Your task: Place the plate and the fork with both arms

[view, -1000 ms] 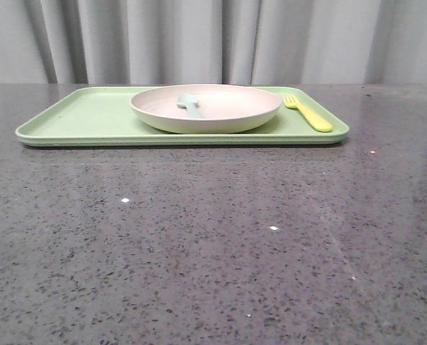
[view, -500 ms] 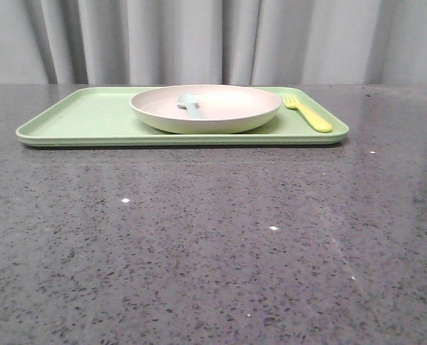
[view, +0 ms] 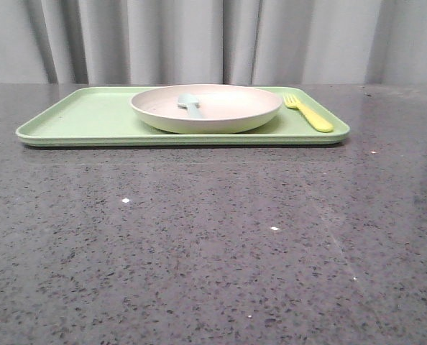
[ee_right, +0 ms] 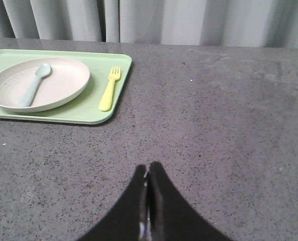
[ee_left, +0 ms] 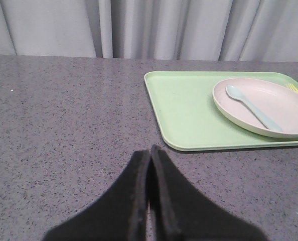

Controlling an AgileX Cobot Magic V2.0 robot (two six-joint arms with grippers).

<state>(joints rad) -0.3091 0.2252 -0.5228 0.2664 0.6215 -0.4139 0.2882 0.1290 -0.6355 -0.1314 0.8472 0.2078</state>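
Both hands clenched and empty, well apart from the tray (view: pixel 77 122).
Lifting the plate (view: pixel 221 118) may tip out the spoon (view: pixel 190 105); the fork (view: pixel 310 115) lies flat and may slip.

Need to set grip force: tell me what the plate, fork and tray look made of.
Plate: likely matte plastic or melamine; cream, dull, with no glaze shine. Fork: yellow plastic with thick rounded handle and stubby tines, apparently moulded. Tray: light green plastic by its look, satin finish, rounded raised rim.
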